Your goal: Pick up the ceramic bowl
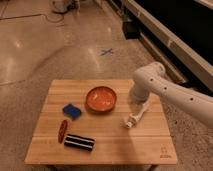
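The gripper point(136, 95), state unclear, seemingly hangs just beside the ceramic bowl point(101, 98).

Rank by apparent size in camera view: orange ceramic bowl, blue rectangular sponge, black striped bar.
orange ceramic bowl
black striped bar
blue rectangular sponge
Bar sits nearer: that pair unsure. The gripper is right of the bowl.

The white arm point(167, 89) and its gripper point(136, 98) are hanging over the wooden table, just right of the ceramic bowl. A white bottle point(136, 116) is sitting just in front of it. The far edge is lying open.
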`<state>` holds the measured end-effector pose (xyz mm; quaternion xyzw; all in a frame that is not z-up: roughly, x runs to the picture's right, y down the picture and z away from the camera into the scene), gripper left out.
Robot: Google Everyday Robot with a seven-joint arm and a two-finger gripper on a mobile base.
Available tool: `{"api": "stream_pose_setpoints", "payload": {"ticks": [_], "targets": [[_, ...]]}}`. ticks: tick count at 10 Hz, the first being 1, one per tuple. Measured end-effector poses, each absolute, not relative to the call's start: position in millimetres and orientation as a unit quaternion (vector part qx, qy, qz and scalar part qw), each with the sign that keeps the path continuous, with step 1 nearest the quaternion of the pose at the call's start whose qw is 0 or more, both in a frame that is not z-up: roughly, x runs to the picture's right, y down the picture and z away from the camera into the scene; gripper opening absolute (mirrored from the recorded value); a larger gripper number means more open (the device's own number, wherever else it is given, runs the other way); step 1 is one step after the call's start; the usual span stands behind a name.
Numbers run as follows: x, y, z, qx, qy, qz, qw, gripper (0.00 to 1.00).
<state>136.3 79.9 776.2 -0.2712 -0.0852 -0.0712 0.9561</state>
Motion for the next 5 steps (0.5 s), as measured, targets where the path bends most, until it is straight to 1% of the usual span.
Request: {"api": "stream_pose_setpoints", "payload": {"ticks": [2,5], "targets": [[117.4,74.0,798.7,-0.26,-0.101,-0.072,0.958,0.65],[84.8,81.9,823.9,-0.261,-0.126,-0.082,0.954,0.65]]}}
